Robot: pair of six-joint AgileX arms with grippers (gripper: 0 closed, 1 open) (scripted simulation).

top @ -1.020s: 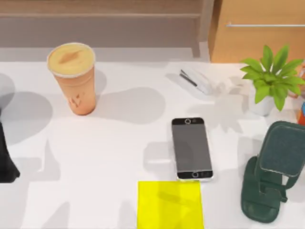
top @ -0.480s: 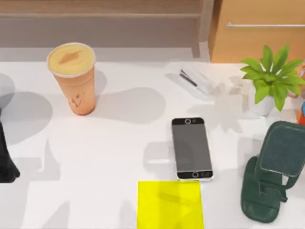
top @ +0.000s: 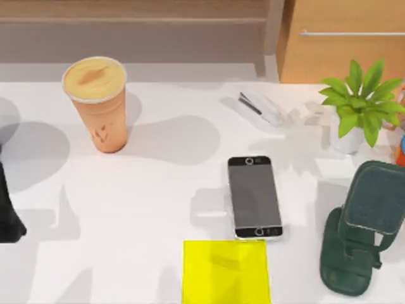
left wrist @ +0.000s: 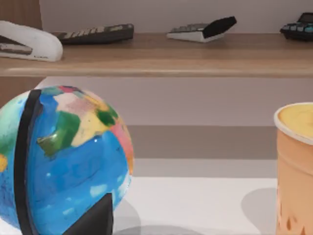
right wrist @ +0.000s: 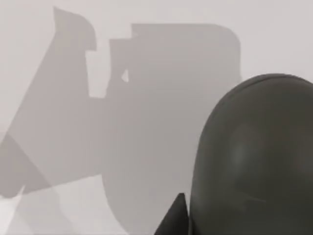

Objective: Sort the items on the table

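Left pincer (top: 7, 218) of the AgileX pair hung at the counter's (top: 158, 209) left edge, well to the left of the flat bright-yellow square mat (top: 226, 272); whether it was wide or narrow could not be told. Right pincer (right wrist: 175, 218) hovered just beside the small dark grey computer mouse (right wrist: 254, 156) on the white surface. Its state was likewise impossible to tell, as was the mouse's place relative to the mat.

Beyond the mat's far right corner, touching or nearly so, lay the black-screened smartphone with silver edges (top: 254, 196), flat and face up. The tall orange-tan drink cup with a foamy top (top: 98, 104) stood upright well apart from the mat, far back to its left. A dark green phone stand (top: 361, 234) sat to the mat's right.

Nothing looked sorted yet. The phone seemed stiff, thin and slick, best pinched across its long silver edges. The cup looked top-heavy and spillable, with a soft wall, so a gentle hold around mid-body would suit. The mouse seemed light with a smooth rounded hump, best gripped across its flanks.
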